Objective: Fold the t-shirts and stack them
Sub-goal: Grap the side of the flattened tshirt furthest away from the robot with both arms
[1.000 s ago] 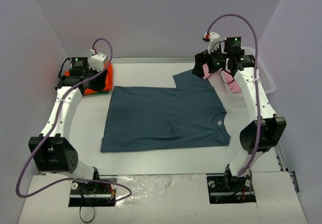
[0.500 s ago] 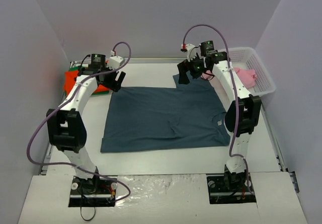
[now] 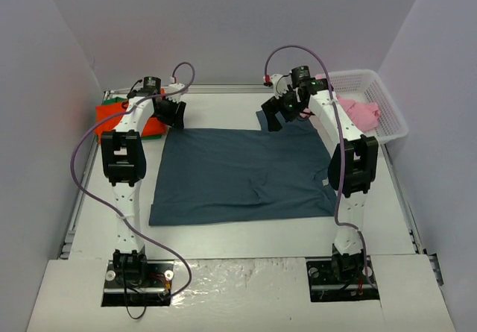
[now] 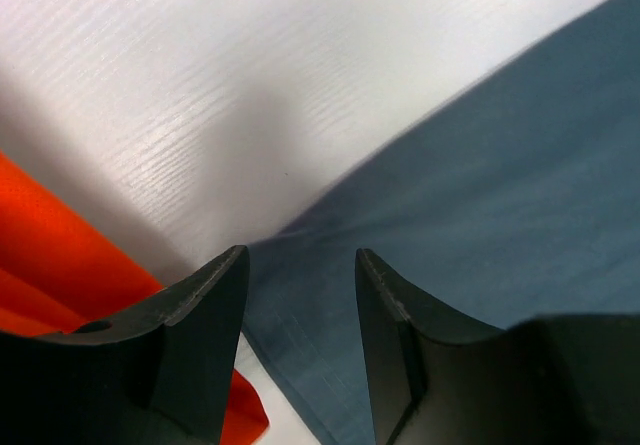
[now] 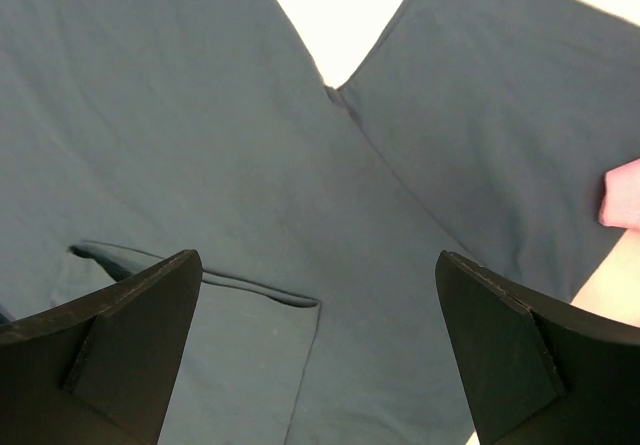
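Now your half-open left gripper [image 3: 173,113] hangs over the far hem corner of the dark slate-blue cloth t-shirt [image 3: 242,171]. Your wide-open right gripper [image 3: 273,114] hangs over its far sleeve. Both are empty.

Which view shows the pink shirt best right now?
The top view: the pink shirt lies bunched in the basket, with most of it visible. The right wrist view catches only a pink sliver at its right edge, past the blue shirt. The left wrist view shows none of it.

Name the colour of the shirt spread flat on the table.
The shirt is dark slate-blue, clearest in the top external view.
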Controlling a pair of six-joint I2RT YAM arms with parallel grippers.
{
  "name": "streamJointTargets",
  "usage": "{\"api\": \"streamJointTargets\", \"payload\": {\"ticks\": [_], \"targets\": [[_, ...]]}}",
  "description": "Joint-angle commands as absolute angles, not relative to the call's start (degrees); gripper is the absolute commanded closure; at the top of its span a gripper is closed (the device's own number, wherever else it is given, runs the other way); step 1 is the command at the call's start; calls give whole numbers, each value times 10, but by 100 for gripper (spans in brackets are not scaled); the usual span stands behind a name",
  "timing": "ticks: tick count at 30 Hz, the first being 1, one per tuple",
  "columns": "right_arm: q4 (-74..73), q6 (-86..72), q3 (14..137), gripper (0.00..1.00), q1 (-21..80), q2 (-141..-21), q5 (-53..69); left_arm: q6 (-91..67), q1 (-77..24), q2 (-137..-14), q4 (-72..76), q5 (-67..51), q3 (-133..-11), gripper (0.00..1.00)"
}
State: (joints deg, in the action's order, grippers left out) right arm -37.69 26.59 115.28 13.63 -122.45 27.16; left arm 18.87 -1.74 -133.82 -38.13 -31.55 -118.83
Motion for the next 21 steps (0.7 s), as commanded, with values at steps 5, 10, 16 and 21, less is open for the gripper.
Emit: {"api": "streamJointTargets", "payload": {"ticks": [5,10,16,21], "targets": [[-410,295,1157,0,147,-1237,243,170,-9,-1385,-423,-330,-1282,55],[-423,301,1169,0,150,-1252,234,178,-9,-1390,-426,-300,-1288,55],[-430,308,1168,0,153,-1253,226,219,-9,-1382,-434,-258,-1265,55],[-434,314,1167,0,155,-1254,214,254,-9,-1382,-463,-240,-1267,55]]}}
